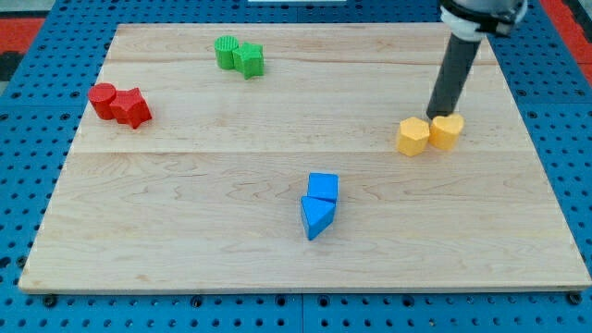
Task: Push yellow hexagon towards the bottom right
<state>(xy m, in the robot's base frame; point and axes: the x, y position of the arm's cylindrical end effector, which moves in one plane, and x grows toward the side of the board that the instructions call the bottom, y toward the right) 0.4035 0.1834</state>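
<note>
The yellow hexagon (413, 136) lies on the wooden board (203, 240) at the view's right, at mid height. A second yellow block (447, 130), of a rounded, less clear shape, touches its right side. My tip (434, 117) is the lower end of the dark rod that comes down from the view's top right. It stands just above the seam between the two yellow blocks, close to or touching their top edges.
A blue cube (323, 187) and a blue triangle (315, 216) sit together at the bottom centre. Two red blocks (120, 104) lie at the left. Two green blocks (239, 55) lie at the top centre. The board's right edge is near the yellow blocks.
</note>
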